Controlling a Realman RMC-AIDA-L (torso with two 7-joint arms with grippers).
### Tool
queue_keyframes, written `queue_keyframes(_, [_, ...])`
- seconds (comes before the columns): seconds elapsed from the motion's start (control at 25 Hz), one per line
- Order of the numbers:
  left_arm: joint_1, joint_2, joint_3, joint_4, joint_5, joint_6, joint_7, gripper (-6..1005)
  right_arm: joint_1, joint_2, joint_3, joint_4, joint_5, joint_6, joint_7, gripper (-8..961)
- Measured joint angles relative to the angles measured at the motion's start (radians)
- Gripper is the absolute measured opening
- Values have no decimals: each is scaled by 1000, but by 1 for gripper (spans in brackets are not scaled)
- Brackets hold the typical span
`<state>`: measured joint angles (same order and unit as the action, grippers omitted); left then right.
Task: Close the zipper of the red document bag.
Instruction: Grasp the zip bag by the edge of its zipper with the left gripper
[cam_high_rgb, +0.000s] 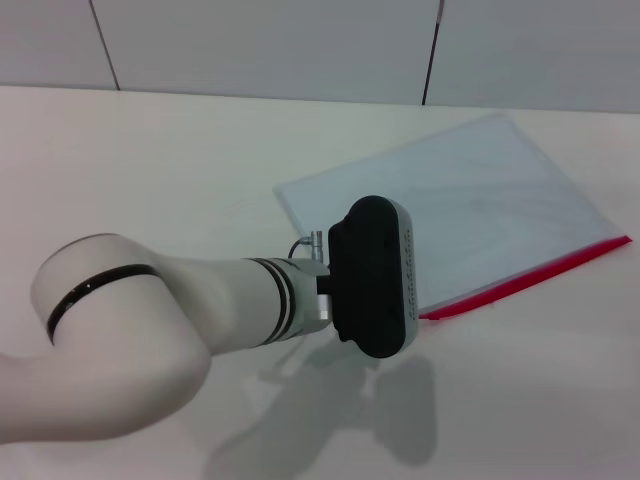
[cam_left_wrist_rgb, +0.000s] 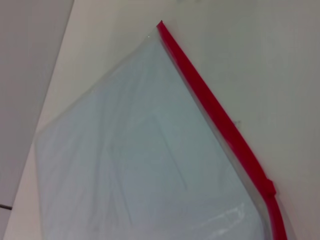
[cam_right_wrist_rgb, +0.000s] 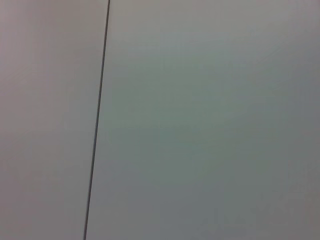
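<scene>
The red document bag lies flat on the white table, right of centre, a translucent pale blue pouch. Its zipper is a thin red strip along the edge nearest me, running up towards the right. My left gripper shows only as a black housing over the bag's near left corner, by the zipper's left end; it hides that corner. In the left wrist view the bag fills most of the picture, the zipper runs along one side, and a small red bump sits on the strip. My right gripper is out of view.
The white table stretches to the left of the bag and in front of it. Grey wall panels with dark seams close off the back. The right wrist view shows only a panel with one dark seam.
</scene>
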<state>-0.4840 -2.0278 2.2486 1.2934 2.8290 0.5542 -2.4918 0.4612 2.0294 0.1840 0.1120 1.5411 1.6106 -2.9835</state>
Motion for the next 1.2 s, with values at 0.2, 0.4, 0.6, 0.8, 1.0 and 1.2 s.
queue_keyframes(0.2, [-19,-1,10,-36,-9,-21,-8,751,0,0,0,0,-1,0,0,889])
queue_keyframes(0.4, [-23,-1,10,-57,-10,-32,-8,747,1,0,0,0,-1,1,0,888])
queue_keyframes(0.6, [-24,-2,10,-85,-10,-66,-9,640,1,0,0,0,-3,2,0,888])
queue_keyframes(0.8, [-20,-2,16,-89,-2,-78,-8,437,0,0,0,0,-3,3,0,887])
queue_keyframes(1.0, [-18,-2,23,-96,11,-86,-8,211,-3,0,-1,0,-3,4,0,886])
queue_keyframes(1.2, [-2,-3,23,-95,36,-103,-10,77,3,-1,-61,-18,-7,5,-5,886])
